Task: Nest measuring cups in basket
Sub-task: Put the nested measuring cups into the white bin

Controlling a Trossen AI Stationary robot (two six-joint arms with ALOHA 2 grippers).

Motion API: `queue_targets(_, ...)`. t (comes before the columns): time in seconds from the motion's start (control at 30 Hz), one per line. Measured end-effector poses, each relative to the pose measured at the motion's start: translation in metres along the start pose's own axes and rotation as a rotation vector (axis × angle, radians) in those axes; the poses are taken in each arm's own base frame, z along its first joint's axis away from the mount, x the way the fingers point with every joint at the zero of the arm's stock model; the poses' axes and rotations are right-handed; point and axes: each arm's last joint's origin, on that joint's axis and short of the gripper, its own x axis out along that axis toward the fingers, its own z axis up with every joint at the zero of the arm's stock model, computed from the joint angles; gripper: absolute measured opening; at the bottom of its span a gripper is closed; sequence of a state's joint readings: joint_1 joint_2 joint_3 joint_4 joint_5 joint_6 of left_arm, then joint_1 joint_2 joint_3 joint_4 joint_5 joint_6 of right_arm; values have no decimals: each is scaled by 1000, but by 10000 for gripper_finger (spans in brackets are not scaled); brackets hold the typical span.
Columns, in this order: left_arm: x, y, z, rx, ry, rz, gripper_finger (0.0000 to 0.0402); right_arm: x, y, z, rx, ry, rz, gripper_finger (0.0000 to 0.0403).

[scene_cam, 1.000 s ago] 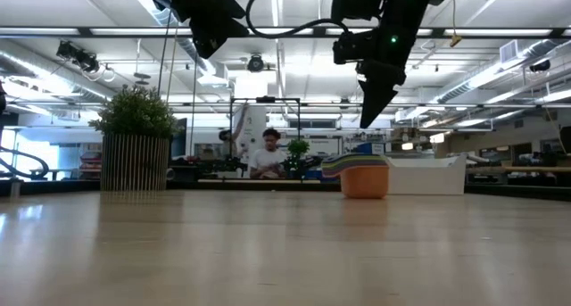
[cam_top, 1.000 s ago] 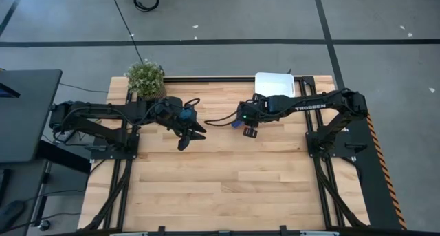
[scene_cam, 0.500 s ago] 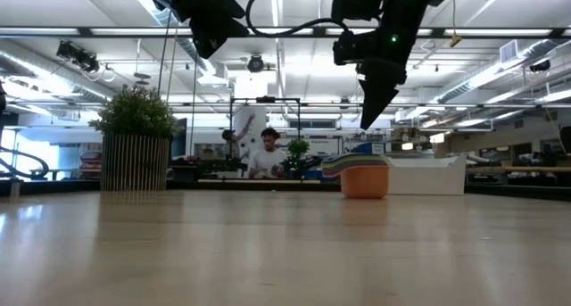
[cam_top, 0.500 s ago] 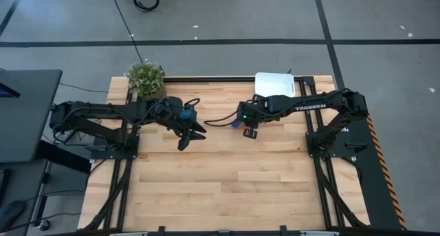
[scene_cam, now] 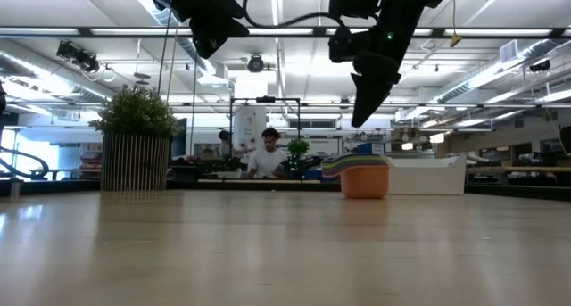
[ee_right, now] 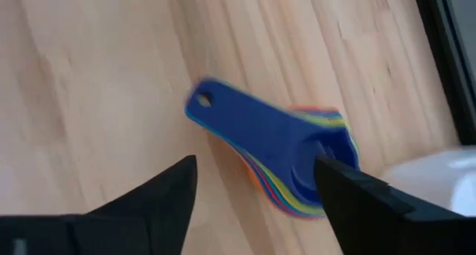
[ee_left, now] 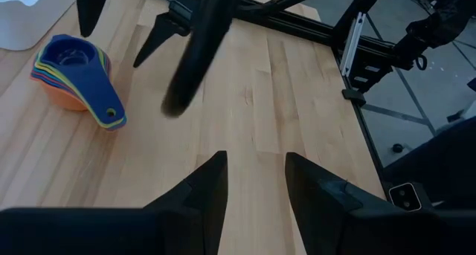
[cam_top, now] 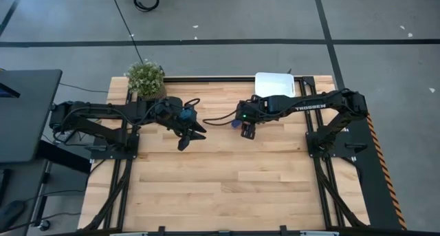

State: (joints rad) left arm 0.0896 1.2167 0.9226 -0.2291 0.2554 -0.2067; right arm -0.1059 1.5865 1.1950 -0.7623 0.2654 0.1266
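A pale wooden counter [cam_top: 220,174] fills the workspace, with a potted plant [cam_top: 145,78] at its 11 o'clock corner. The measuring cups [ee_left: 73,76], stacked together, sit on the wood just beside the white basket [cam_top: 274,84], toward 1 o'clock. The right fingers [cam_top: 247,131] hang over the stack, spread wide and empty. The left fingers [cam_top: 190,136] hover near centre, parted, holding nothing.

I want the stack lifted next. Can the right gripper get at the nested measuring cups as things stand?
Probably yes. The right gripper hangs open just above the nested measuring cups, which sit on bare wood beside the basket, with nothing between them.
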Motion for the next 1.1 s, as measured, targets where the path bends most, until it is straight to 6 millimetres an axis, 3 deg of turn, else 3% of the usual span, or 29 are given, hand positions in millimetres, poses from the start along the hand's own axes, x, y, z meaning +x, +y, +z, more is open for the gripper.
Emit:
queue_targets(0.2, 0, 0, 0, 0, 0, 0, 142, 1, 2, 2, -67, -29, -9, 294)
queue_targets(0.67, 0, 0, 0, 0, 0, 0, 142, 39, 9, -29, -69, -69, -97, 294)
queue_targets(1.1, 0, 0, 0, 0, 0, 0, 142, 50, 9, -41, -118, -67, -110, 294)
